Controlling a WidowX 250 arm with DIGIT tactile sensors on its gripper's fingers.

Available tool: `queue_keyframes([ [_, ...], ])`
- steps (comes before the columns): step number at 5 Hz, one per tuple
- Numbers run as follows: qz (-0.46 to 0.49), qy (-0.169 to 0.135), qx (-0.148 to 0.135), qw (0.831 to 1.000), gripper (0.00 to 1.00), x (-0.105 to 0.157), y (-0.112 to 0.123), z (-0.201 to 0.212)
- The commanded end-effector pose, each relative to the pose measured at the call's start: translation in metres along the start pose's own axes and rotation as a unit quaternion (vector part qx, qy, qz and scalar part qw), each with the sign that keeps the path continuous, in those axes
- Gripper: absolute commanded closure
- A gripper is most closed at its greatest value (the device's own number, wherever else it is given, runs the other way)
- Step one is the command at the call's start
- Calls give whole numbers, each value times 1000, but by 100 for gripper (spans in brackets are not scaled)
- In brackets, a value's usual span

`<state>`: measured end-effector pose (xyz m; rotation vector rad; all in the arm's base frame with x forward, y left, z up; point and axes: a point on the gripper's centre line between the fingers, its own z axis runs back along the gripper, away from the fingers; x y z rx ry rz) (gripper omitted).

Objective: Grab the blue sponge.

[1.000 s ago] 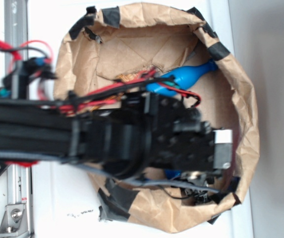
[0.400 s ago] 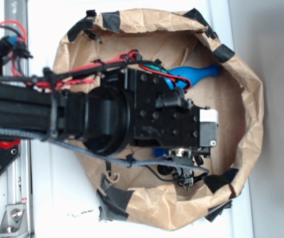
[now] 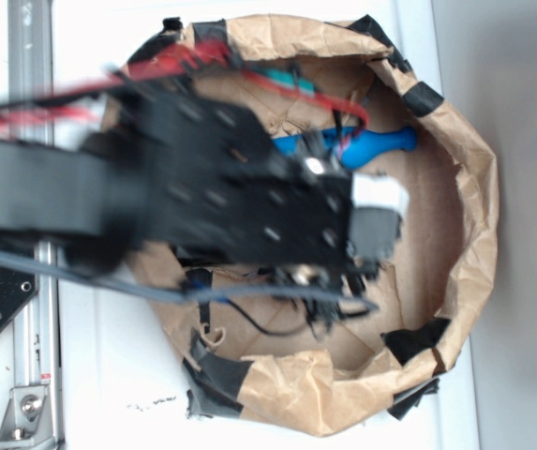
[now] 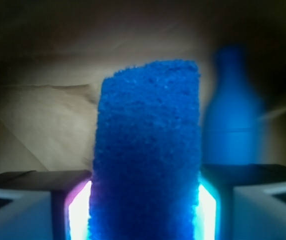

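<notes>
The arm has swung toward the far side of the paper bag [image 3: 465,225] in the last second, and its picture is now blurred by motion. In the wrist view the blue sponge [image 4: 147,150] stands upright between the fingers of the gripper [image 4: 143,210] — the jaws are clamped on its two sides. The blue bottle [image 3: 371,145] lies near the bag's upper rim. I judge the grab is done — the lift is already under way.
</notes>
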<state>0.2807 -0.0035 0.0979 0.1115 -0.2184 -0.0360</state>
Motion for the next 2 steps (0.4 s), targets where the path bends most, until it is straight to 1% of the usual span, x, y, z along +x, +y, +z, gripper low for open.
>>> queue_keyframes([
  [1,-58,-2,29,998,100,17,17,70],
  [2,-48,-4,38,998,100,8,18,77],
])
